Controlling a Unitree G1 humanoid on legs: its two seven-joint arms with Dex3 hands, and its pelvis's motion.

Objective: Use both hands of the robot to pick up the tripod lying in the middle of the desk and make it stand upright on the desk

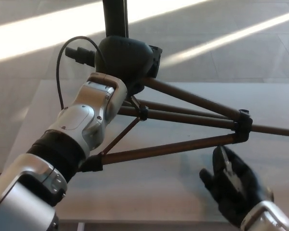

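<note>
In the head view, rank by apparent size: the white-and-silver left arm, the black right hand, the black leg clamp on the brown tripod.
1. White-and-silver left arm, though it is nearest the camera.
2. Black right hand.
3. Black leg clamp on the brown tripod.

Tripod point(183, 120): legs are finished in dark brown, joints and centre column in black. Left hand point(125, 57): a black shell is shown, with a thin black cable looped beside it. Left forearm point(86, 120): casing is coloured silver-white, edged by a tan band at the wrist and a black sleeve lower down. Right hand point(233, 185): black is seen throughout, above a silver cuff. Tabletop point(269, 101): pale grey, plain. Floor point(221, 29): grey tiles are crossed by bright diagonal bands of light.
</note>
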